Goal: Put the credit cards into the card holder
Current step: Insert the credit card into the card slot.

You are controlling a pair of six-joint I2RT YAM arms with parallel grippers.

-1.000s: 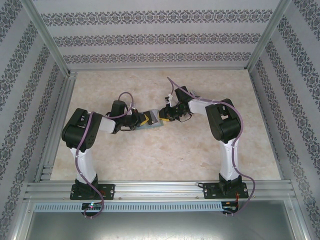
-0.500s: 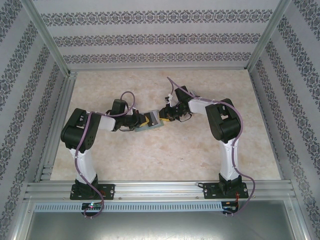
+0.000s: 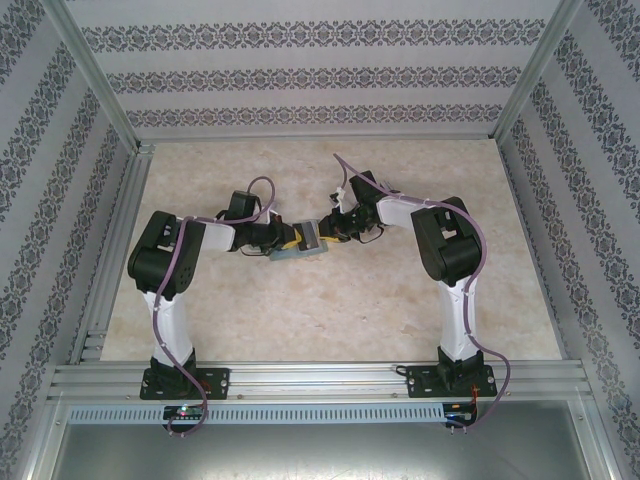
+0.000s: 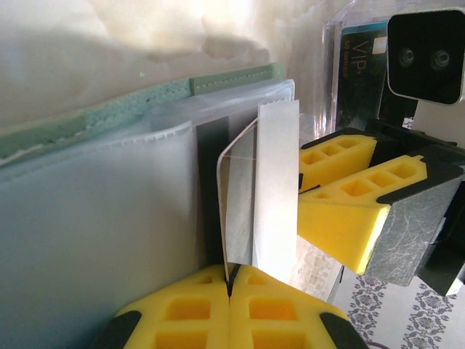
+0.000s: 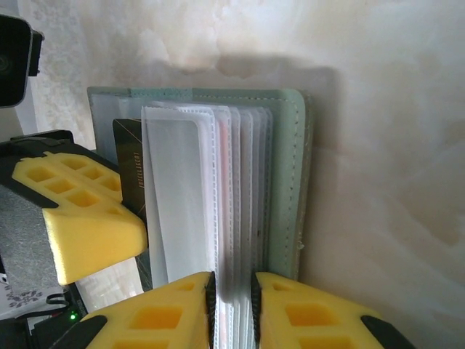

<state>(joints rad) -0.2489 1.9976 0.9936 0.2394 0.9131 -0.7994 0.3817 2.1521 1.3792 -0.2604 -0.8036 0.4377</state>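
The pale green card holder [image 3: 298, 253] lies open on the table between both arms. My right gripper [image 5: 232, 287] is shut on a bundle of its clear pockets [image 5: 243, 189], beside the green cover [image 5: 289, 182]. My left gripper [image 4: 234, 275] is shut on the near edge of a thin credit card [image 4: 236, 200], which stands edge-on against a clear pocket [image 4: 109, 218] of the holder. The same dark card [image 5: 129, 163] shows behind the outermost pocket, next to the left fingers [image 5: 83, 218]. From above, the left gripper [image 3: 283, 240] and right gripper [image 3: 322, 236] face each other across the holder.
The beige marble-look table [image 3: 330, 320] has free room in front of and behind the arms. An aluminium frame rail [image 3: 320, 378] runs along the near edge, and patterned walls [image 3: 320, 70] close in the back and sides.
The left forearm has shifted slightly, turning its gripper a little. The holder lies much as before. The right arm has not moved.
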